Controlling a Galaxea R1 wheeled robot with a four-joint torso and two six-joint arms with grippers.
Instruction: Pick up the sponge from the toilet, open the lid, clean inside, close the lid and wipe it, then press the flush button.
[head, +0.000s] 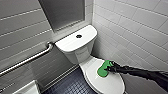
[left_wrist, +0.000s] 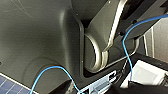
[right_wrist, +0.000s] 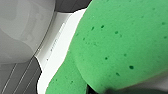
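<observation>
Head view, grab bar (head: 27, 60): was fixed along the tiled wall.
Flush button (head: 79, 36): sat mid tank cover (head: 71, 43).
Lid (head: 95, 80): lay closed.
Sponge (head: 102, 71): rested on the lid.
Right gripper (head: 110, 67): was clamped on the sponge.

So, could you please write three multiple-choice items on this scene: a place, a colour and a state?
1. Where is the sponge? A on the lid; B in a bucket; C on a shelf.
2. What colour is the flush button? A white; B dark; C green.
3. How is the lid? A raised; B shut; C taken off.
Key: 1 A, it rests there at the right gripper; 2 B, a dark disc on white; 3 B, it lies flat and down.
</observation>
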